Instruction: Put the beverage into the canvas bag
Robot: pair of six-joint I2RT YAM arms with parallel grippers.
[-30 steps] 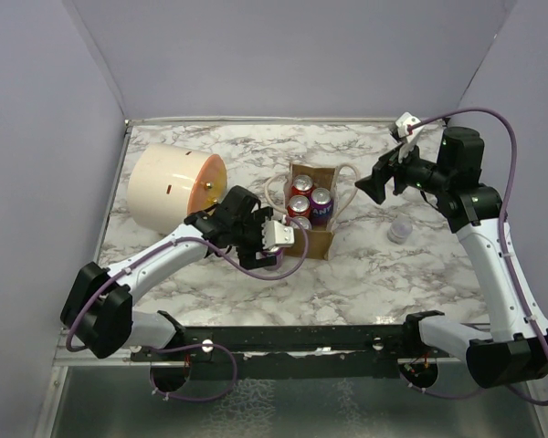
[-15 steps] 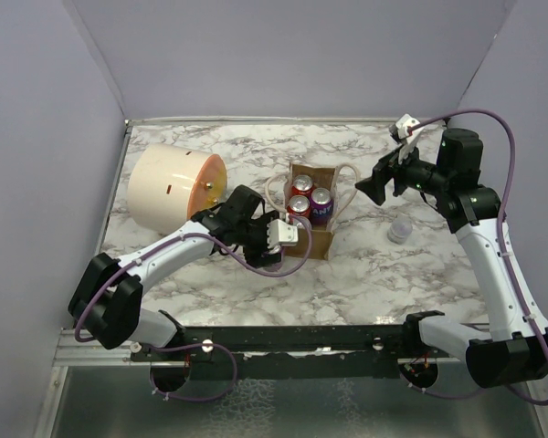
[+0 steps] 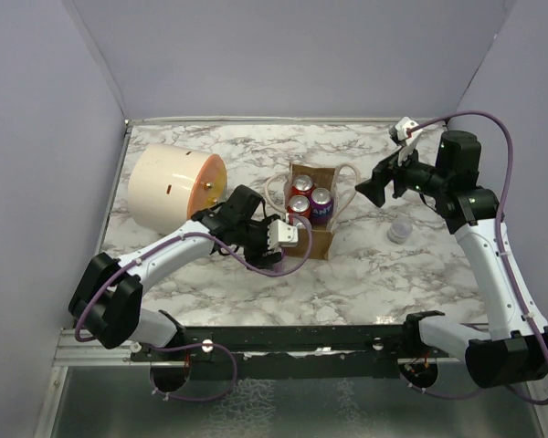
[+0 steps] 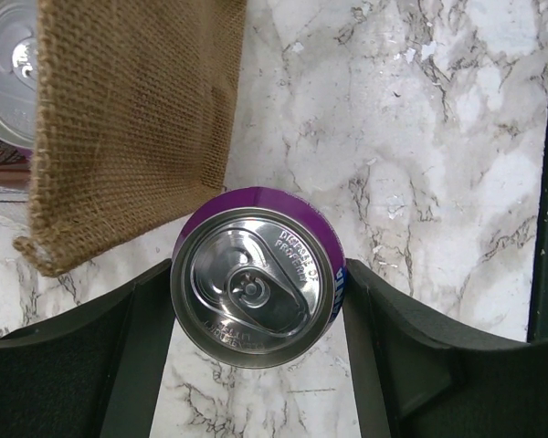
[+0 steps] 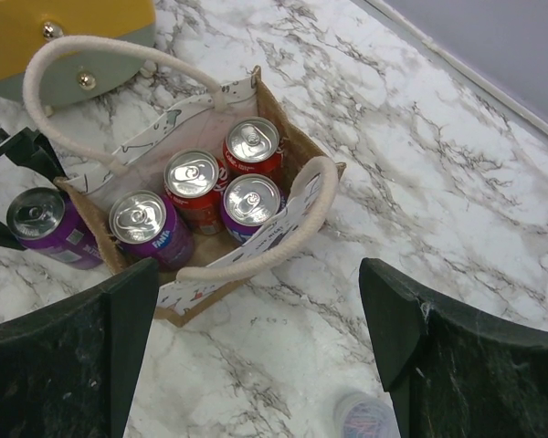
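A purple beverage can (image 4: 256,285) stands upright just outside the near left corner of the tan canvas bag (image 4: 128,119). My left gripper (image 4: 258,294) has one finger pressed on each side of the can, shut on it. In the right wrist view the same can (image 5: 46,228) is beside the bag (image 5: 247,251), which holds several red and purple cans. In the top view the left gripper (image 3: 283,235) is at the bag's (image 3: 318,242) left front. My right gripper (image 3: 370,187) is open and empty, held high to the bag's right.
A large cream cylinder with an orange disc end (image 3: 169,187) lies left of the bag. A small clear lidded cup (image 3: 399,230) stands on the marble right of the bag, below my right gripper. Purple walls enclose the table.
My left arm has shifted slightly, bringing its gripper a little closer to the bag's left side. The right arm has barely moved.
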